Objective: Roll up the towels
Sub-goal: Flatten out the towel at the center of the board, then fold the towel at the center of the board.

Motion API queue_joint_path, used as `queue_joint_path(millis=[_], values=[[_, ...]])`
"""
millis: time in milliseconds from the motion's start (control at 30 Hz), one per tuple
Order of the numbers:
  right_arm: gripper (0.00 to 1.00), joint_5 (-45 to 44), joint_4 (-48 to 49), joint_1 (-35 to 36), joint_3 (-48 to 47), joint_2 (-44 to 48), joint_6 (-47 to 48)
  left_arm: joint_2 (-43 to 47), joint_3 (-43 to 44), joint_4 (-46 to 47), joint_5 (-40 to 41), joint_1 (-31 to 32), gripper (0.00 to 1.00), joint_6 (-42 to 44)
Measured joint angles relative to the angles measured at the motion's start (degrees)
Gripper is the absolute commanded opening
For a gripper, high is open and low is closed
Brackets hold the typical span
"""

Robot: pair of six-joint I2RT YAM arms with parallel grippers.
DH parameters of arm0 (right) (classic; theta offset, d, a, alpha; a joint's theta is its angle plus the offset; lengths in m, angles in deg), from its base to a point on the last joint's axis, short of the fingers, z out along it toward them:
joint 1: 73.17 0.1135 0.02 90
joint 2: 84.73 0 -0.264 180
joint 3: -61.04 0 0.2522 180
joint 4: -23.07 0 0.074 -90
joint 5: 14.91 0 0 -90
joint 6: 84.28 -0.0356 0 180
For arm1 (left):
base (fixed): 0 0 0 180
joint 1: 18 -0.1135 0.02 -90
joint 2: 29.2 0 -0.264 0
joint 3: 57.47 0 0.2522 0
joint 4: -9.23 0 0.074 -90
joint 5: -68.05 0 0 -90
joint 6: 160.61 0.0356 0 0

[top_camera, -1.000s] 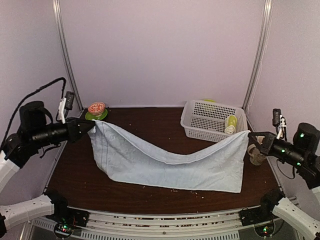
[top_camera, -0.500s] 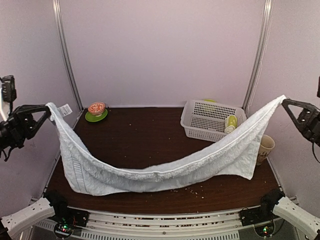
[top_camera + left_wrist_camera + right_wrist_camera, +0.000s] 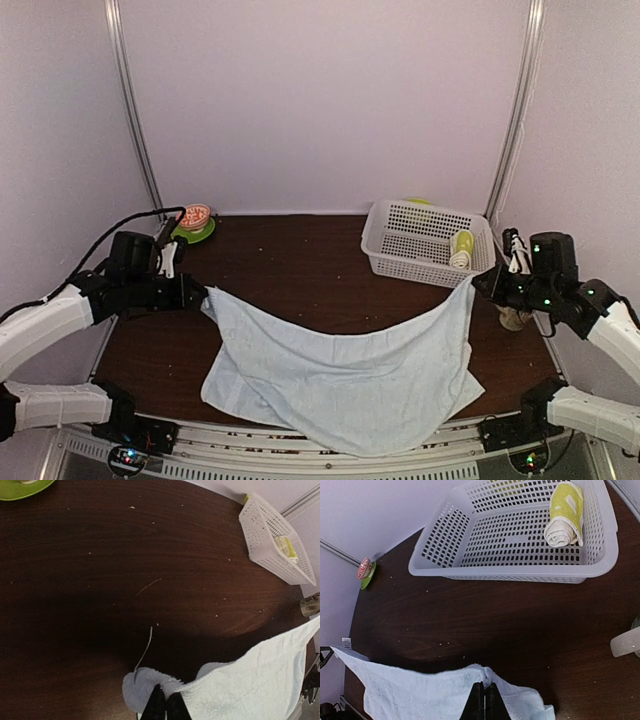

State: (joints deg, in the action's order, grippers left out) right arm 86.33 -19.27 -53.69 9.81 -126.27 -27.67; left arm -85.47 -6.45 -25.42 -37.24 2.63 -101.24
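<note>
The pale-blue towel (image 3: 340,375) sags over the near half of the surface (image 3: 300,260), its 6 o'clock hem spilling past the front edge. The left fingers (image 3: 152,706) at 9 o'clock and the right fingers (image 3: 479,700) at 3 o'clock are each pinched tight on a far corner, holding it spread, probably to lay it flat for rolling. Farther off at 1 o'clock the lime-green towel (image 3: 564,515) lies rolled in the white basket (image 3: 400,240), seemingly finished; how far the hem overhangs is hidden, and a cup (image 3: 515,320) shows only partly behind the right arm.
</note>
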Motion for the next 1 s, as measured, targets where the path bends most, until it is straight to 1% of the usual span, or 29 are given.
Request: queue_joint_path(millis=[100,200,333,633,733,1000], values=[[0.0,-3.28,1.99,-0.02,2.45,-3.32,-1.51,-4.39,1.01,1.92,3.82,-0.07,0.0,-0.87],[0.0,-5.68,4.39,-0.02,3.89,-4.94,-2.62,-6.34,1.11,4.0,5.92,-0.09,0.0,-1.46],[0.0,-7.61,7.67,-0.04,5.2,-6.73,-3.34,-7.93,1.49,5.68,7.45,-0.13,0.0,-1.9],[0.0,-10.71,12.28,-0.04,5.05,-16.26,-4.57,-9.9,3.43,6.75,9.25,-0.17,0.0,-1.92],[0.0,-12.13,12.94,-0.17,3.48,-20.5,-4.63,-10.01,3.48,6.71,9.6,-0.17,0.0,-1.92],[0.0,-14.97,13.97,-1.33,-4.7,-32.63,-6.56,-12.0,3.54,6.71,9.53,-0.17,0.0,-2.03]])
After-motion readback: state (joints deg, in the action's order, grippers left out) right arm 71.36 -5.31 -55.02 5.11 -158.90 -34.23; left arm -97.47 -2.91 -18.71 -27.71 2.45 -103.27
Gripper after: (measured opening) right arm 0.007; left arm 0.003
